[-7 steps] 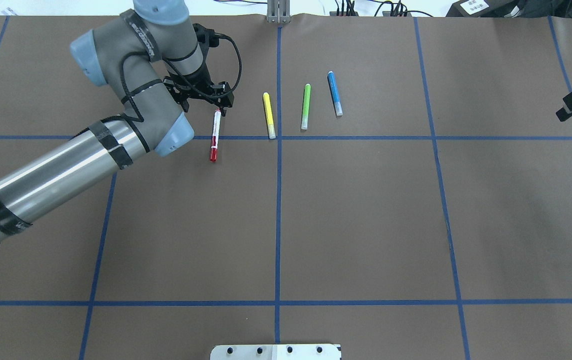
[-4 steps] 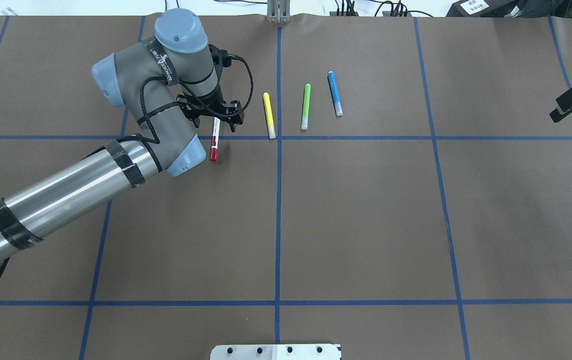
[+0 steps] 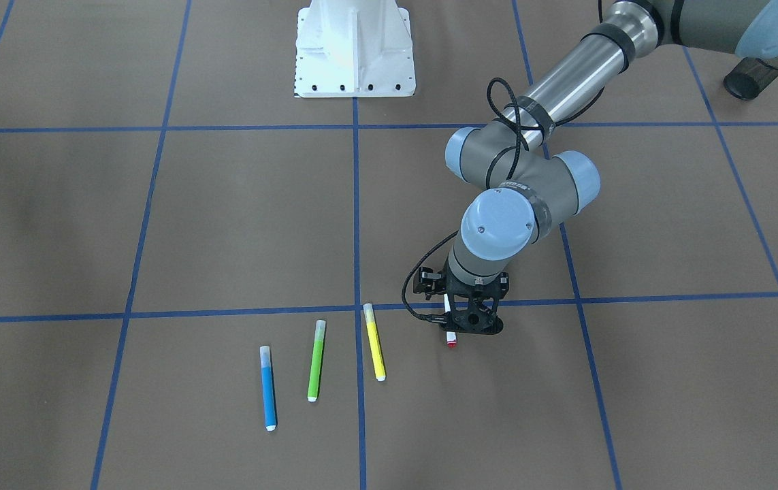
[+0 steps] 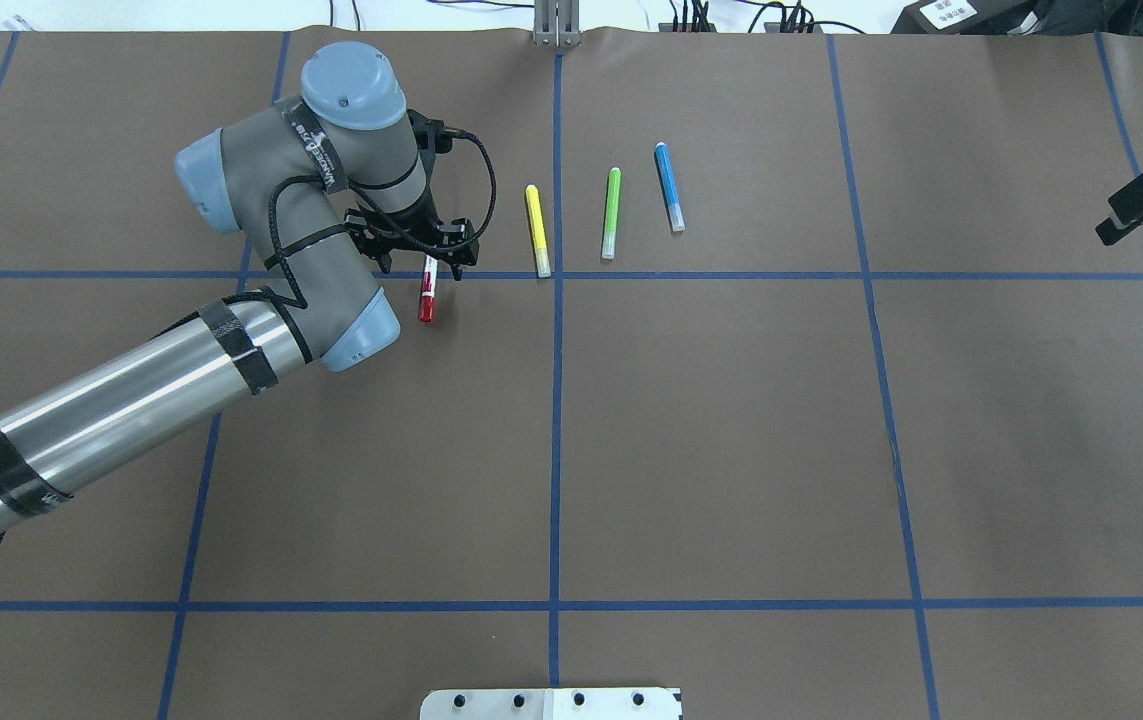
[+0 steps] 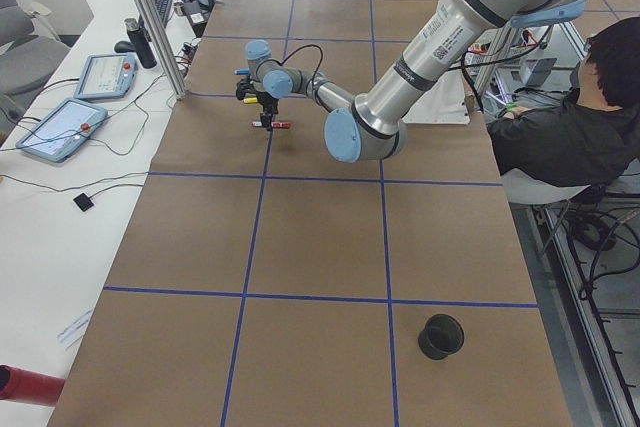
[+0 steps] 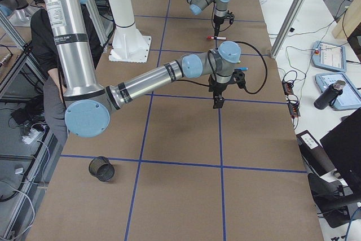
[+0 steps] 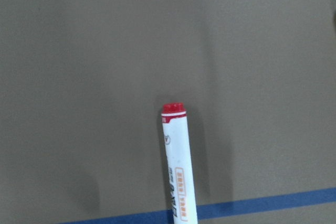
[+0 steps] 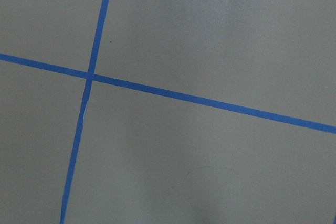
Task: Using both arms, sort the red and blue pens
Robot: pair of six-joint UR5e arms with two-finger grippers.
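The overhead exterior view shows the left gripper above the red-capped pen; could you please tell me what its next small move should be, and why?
Probably ease the left gripper straight down around the white-barrelled, red-capped pen, ready to grip. The pen lies flat on the brown paper-covered table, across a blue tape line, and the gripper hangs right over its barrel.

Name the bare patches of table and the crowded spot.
Bare: the squares right of the centre tape line, robot-side of the blue pen and green pen. Crowded: around the left gripper, red pen and yellow pen.
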